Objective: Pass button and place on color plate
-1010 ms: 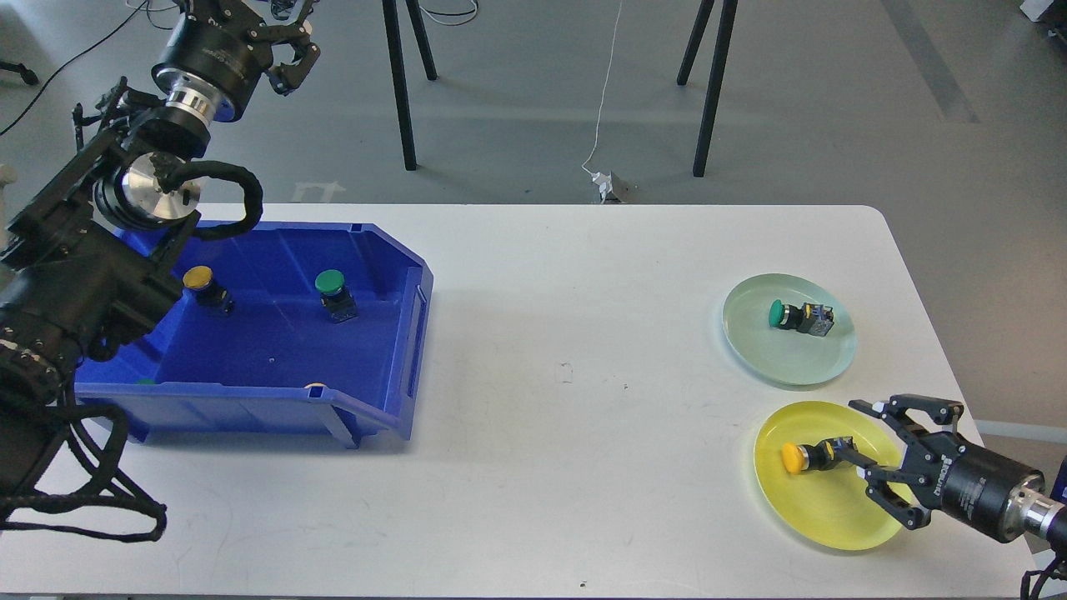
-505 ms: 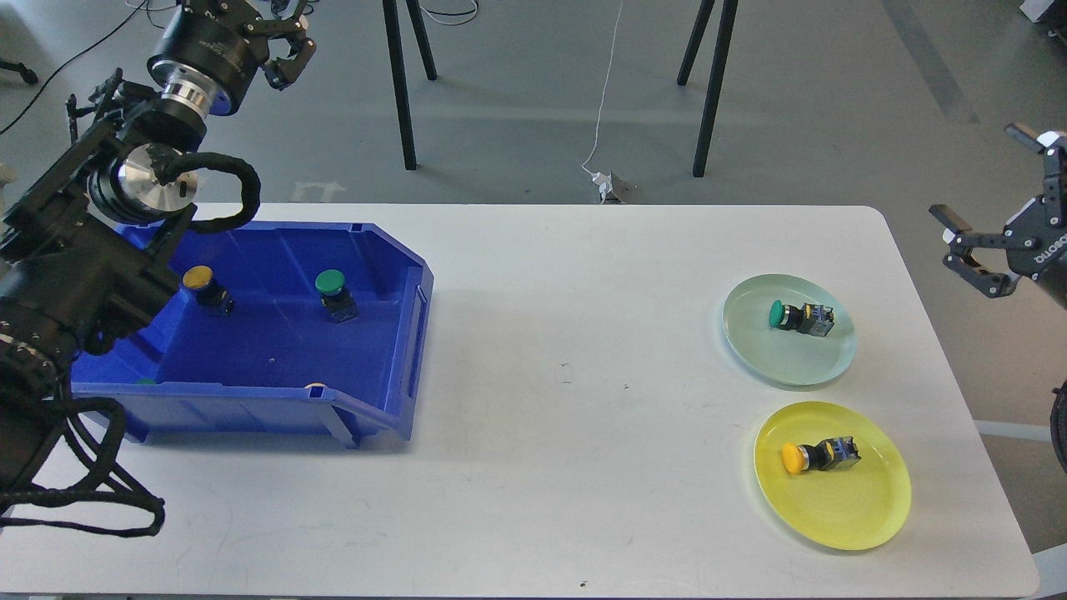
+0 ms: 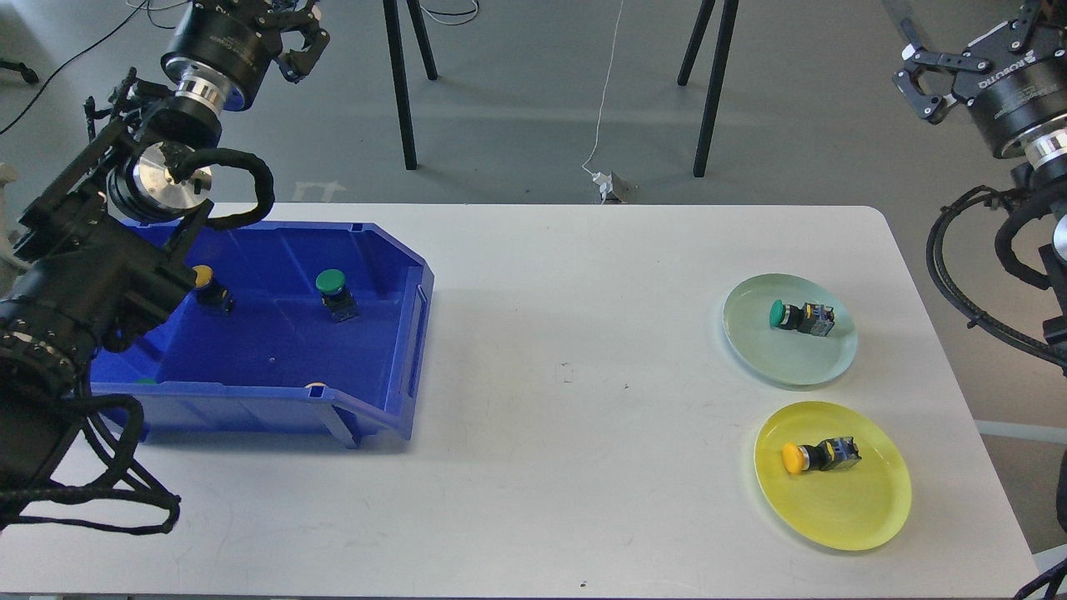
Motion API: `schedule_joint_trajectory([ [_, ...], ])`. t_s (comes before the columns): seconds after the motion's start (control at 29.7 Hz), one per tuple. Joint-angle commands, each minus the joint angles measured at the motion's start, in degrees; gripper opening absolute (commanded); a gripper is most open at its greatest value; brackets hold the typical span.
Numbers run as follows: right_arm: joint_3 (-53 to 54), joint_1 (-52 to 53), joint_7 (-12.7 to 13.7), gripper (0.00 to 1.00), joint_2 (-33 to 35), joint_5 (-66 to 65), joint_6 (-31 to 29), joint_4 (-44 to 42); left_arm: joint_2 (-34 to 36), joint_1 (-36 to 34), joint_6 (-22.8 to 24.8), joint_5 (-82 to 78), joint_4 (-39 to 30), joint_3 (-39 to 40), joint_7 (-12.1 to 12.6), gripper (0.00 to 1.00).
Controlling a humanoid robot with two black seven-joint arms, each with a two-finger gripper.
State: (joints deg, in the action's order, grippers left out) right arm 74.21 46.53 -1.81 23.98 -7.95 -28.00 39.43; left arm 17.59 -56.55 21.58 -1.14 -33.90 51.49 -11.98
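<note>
A yellow button (image 3: 802,457) lies on its side on the yellow plate (image 3: 859,517) at the front right. A green button (image 3: 788,315) lies on the pale green plate (image 3: 792,362) behind it. In the blue bin (image 3: 250,400) at the left stand another green button (image 3: 332,287) and another yellow button (image 3: 202,279), the latter partly hidden by my left arm. My left gripper (image 3: 307,40) is high above the bin's far left corner, open and empty, cut by the top edge. My right gripper (image 3: 967,29) is open and empty, high beyond the table's right far corner.
The white table (image 3: 567,467) carries the bin at the left and the two plates at the right. Black stand legs (image 3: 400,92) and a white cable with a plug (image 3: 604,183) are on the floor behind the table. Black cables (image 3: 959,275) hang off my right arm.
My right gripper let go of the yellow button on the yellow plate, then rose and pulled back to the upper right, off the table. My left arm shifted slightly to the right.
</note>
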Motion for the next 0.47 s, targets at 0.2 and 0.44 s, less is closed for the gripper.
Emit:
schedule_joint_trajectory([
  [0.2, -0.56, 5.42, 0.05, 0.99, -3.85, 2.06, 0.00, -7.70, -0.19, 0.39, 0.39, 2.63, -0.03, 1.69, 0.21, 1.00],
  [0.44, -5.03, 5.50, -0.56, 0.99, -3.85, 2.15, 0.00, -7.26, -0.28, 0.13, -0.05, 2.63, 0.06, 1.69, 0.21, 1.00],
])
